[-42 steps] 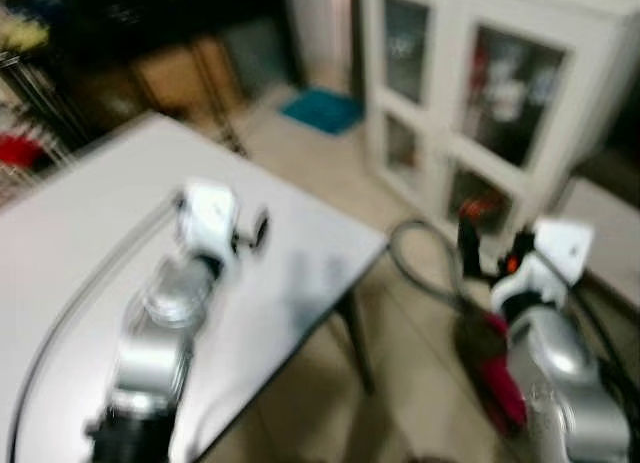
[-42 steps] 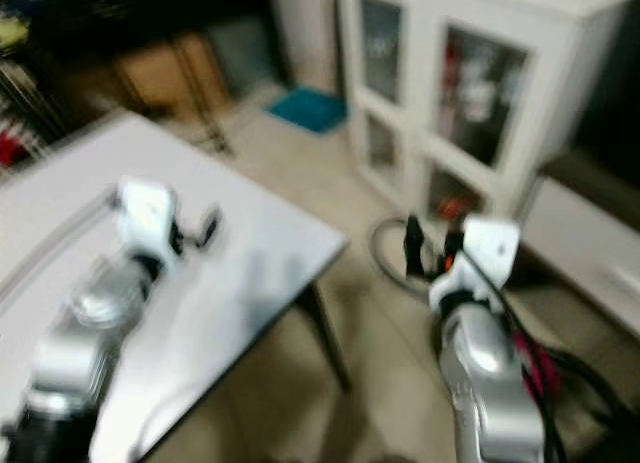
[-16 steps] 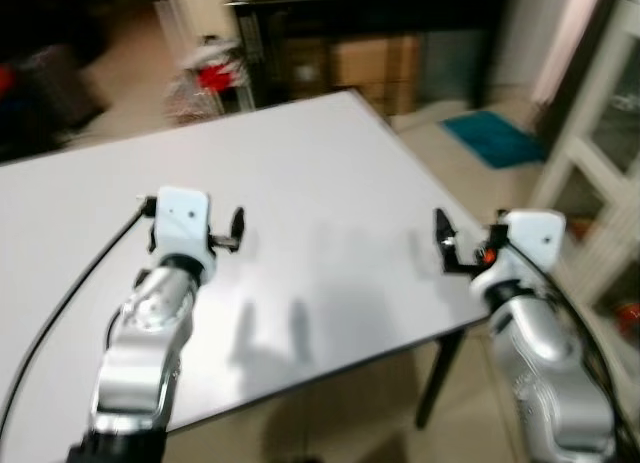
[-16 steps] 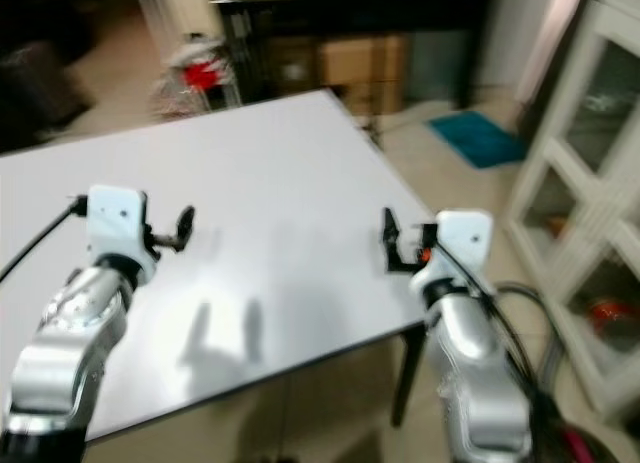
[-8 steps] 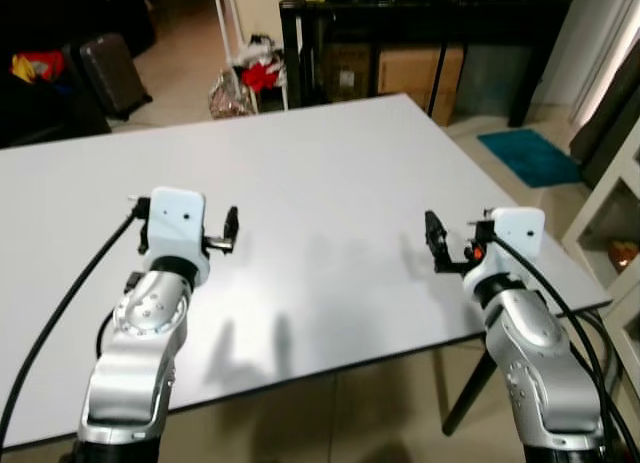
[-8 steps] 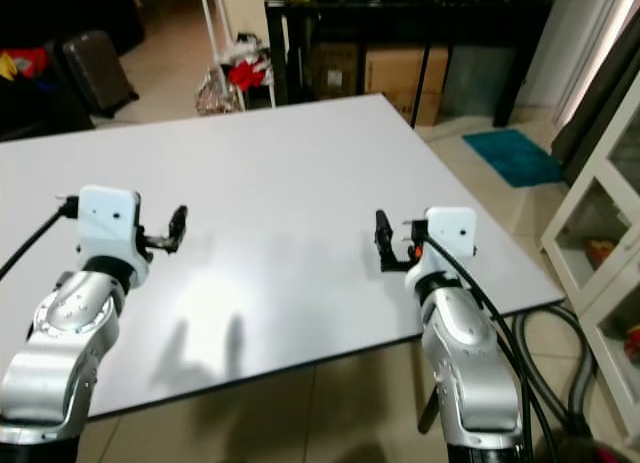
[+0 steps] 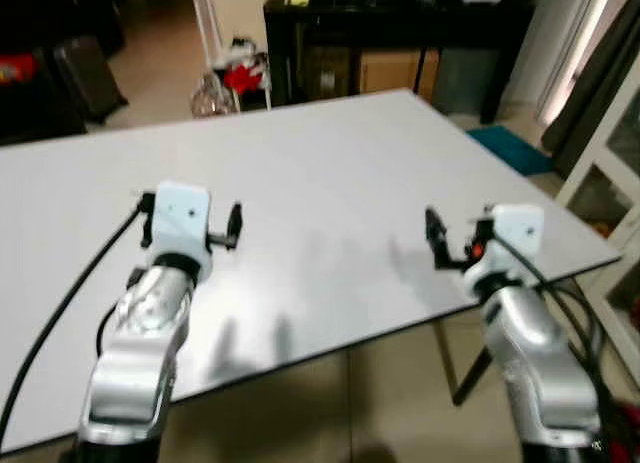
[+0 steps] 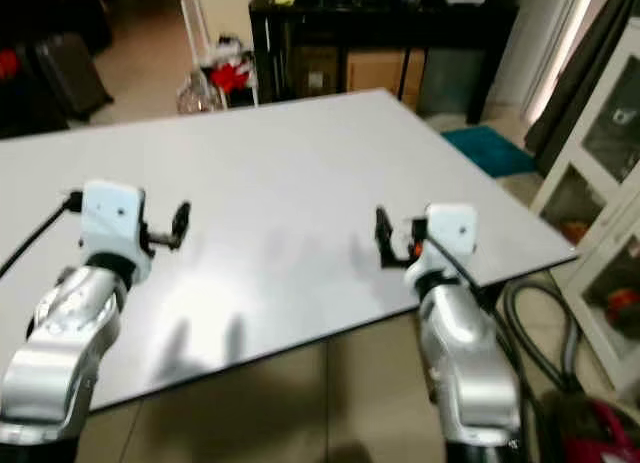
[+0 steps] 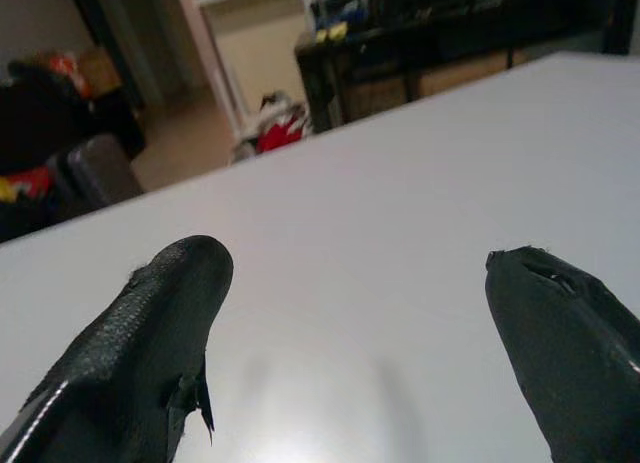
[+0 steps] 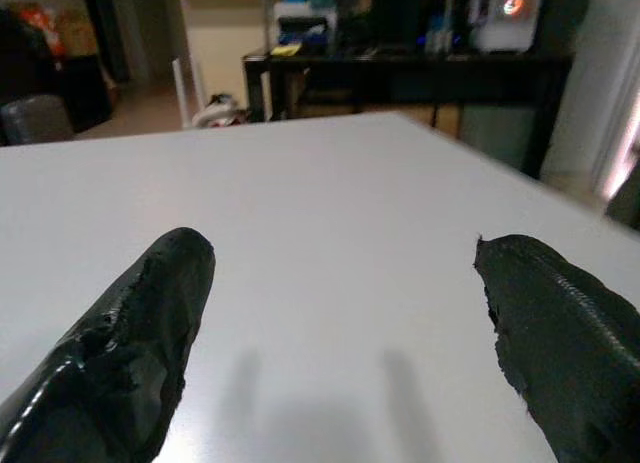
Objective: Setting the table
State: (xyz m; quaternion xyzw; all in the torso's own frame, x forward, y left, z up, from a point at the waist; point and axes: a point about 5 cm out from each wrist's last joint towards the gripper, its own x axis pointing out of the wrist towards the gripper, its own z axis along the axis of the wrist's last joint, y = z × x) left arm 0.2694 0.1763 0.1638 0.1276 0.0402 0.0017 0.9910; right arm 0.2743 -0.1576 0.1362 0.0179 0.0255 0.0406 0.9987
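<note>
two claws (image 8: 180,224) (image 8: 383,236) above a white table (image 8: 280,183)

The white table (image 7: 330,183) is cut off at the left edge; the dark shelf (image 7: 400,13) clutter behind is blurred.

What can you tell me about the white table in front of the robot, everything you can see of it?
The white table is a large rectangular top, smooth and matte, on a dark leg at its near right corner. It stands on a tiled floor. Both grippers hover above it, casting shadows, touching nothing: the left gripper and right gripper, fingers apart.
</note>
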